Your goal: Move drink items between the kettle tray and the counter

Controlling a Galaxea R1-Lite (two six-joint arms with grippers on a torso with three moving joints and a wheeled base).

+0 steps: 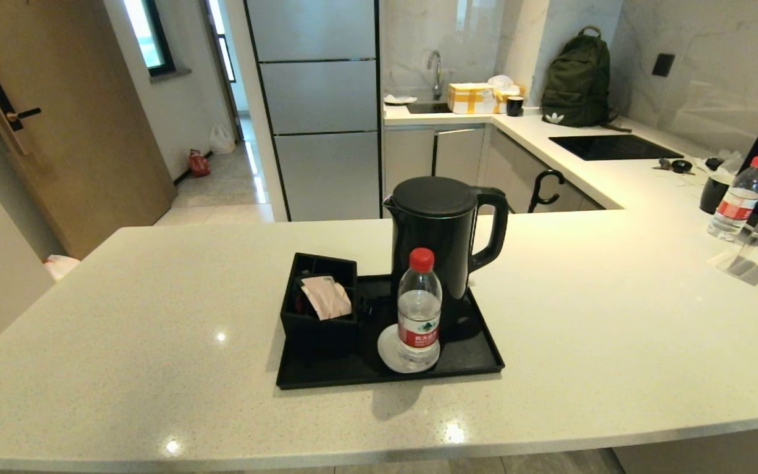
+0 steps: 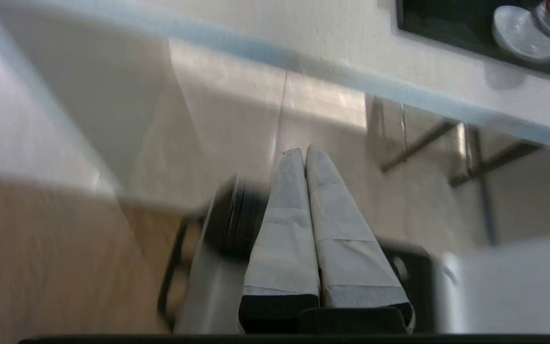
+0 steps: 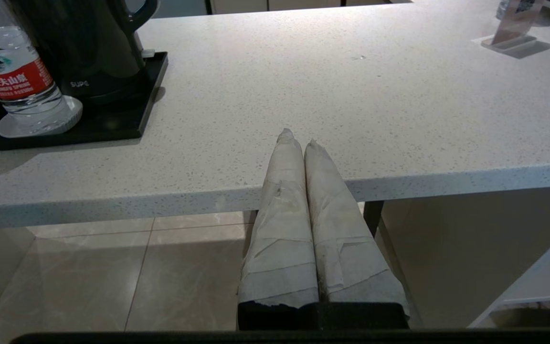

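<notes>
The tall matte black kettle (image 1: 441,230) stands at the back right of the black tray (image 1: 478,359) on the off-white counter (image 1: 616,316). A pale pink sachet (image 1: 326,297) leans in the black compartmented box (image 1: 316,322) on the tray's left side. Neither arm shows in the head view. My left gripper (image 2: 302,152) is shut and empty, below the counter's front edge and over the floor. My right gripper (image 3: 296,138) is also shut and empty, at the counter's front edge, to the right of the tray (image 3: 146,105) and kettle (image 3: 98,48).
A clear water bottle with red cap (image 1: 419,309) stands on a white coaster at the tray's front. A second bottle (image 1: 737,197), a clear stand (image 1: 744,260) and a dark appliance sit at the far right. A backpack (image 1: 576,79) and sink are behind.
</notes>
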